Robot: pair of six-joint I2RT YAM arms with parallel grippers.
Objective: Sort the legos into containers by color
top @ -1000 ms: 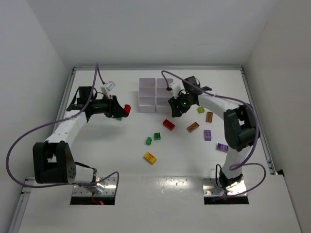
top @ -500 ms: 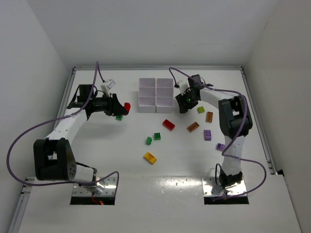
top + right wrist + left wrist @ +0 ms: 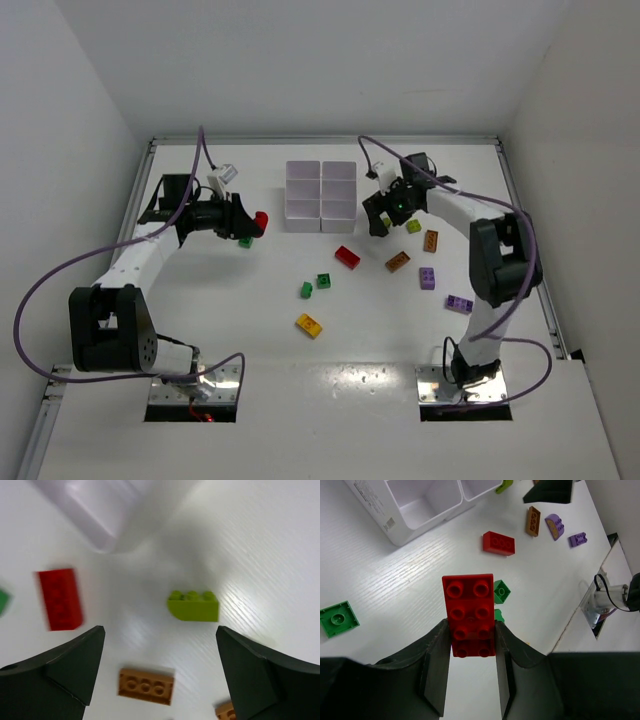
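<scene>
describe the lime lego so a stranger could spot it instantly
Start at the white six-compartment tray. Off its near right corner, beside the right gripper, lies the lime brick. It is one of two yellow-green pieces, next to two orange bricks.

Red brick [image 3: 469, 615] held; legos [image 3: 347, 257] loose nr tray [image 3: 302, 224].

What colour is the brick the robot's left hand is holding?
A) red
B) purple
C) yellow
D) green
A: in the left wrist view, the left gripper is closed on both sides of a red brick, which sticks out past its fingers.
</scene>
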